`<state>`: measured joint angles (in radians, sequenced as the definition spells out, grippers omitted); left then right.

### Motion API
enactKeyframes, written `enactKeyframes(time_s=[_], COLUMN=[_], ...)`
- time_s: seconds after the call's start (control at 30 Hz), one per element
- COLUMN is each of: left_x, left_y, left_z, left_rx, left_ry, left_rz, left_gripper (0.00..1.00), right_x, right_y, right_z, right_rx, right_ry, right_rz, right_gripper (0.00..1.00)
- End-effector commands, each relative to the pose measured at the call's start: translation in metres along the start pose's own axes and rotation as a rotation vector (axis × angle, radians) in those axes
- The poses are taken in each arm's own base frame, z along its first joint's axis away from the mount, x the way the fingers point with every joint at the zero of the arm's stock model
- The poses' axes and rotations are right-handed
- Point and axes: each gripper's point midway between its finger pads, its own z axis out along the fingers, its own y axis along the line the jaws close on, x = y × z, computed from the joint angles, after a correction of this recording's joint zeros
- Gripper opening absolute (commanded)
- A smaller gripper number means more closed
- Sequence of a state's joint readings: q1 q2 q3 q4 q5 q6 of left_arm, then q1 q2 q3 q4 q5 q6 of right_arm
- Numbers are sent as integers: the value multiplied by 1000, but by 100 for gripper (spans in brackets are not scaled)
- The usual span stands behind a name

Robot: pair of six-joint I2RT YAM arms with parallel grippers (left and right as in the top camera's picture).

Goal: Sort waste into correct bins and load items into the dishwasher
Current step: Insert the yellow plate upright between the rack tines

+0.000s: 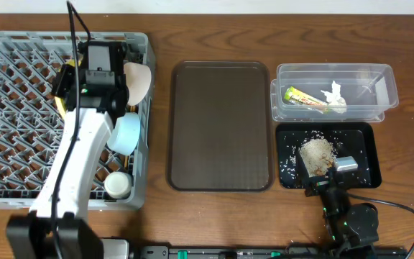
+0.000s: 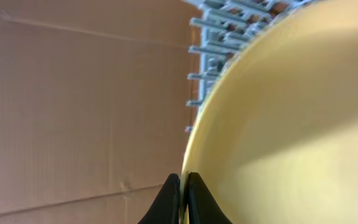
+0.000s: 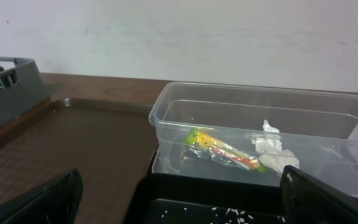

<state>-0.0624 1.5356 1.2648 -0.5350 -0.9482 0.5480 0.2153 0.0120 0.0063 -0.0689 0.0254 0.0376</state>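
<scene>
My left gripper (image 2: 184, 186) is shut on the rim of the yellow plate (image 2: 291, 112), held on edge over the grey dish rack (image 1: 20, 43). From overhead only a yellow sliver (image 1: 60, 108) shows beside the arm. A light blue bowl (image 1: 124, 133) and a white bowl (image 1: 118, 185) sit in the rack. The wrapper (image 1: 304, 98) and the tissue (image 1: 334, 96) lie in the clear tub (image 1: 383, 75). The rice heap (image 1: 317, 153) lies in the black tray (image 1: 369, 137). My right gripper (image 1: 327, 173) is open and empty at that tray's front edge. No chopsticks show.
A cream round dish (image 1: 139, 80) stands on edge at the rack's back right. The brown serving tray (image 1: 219, 126) lies between the rack and the bins. Loose rice grains are scattered in the black tray. In the right wrist view the tub (image 3: 166, 118) is straight ahead.
</scene>
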Motion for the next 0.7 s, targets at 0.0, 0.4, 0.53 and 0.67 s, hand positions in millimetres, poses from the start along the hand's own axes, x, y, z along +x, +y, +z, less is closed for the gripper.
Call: enactKeyframes(time_s=[0.0, 0.4, 0.53, 0.67], left_x=[-1, -10, -14, -11], left_y=[-3, 37, 37, 29], left_z=[9, -4, 0, 9], left_rx=[-49, -133, -112, -65], left_ry=[29, -27, -43, -44], left_rz=[20, -46, -19, -2], left_gripper=[7, 6, 6, 6], right_x=[0, 0, 0, 0], right_y=[-3, -3, -3, -3], right_z=[0, 0, 0, 0], right_rx=[14, 14, 14, 14], right_ry=[-2, -2, -2, -2], right_rz=[3, 3, 3, 3], right_gripper=[99, 99, 99, 99])
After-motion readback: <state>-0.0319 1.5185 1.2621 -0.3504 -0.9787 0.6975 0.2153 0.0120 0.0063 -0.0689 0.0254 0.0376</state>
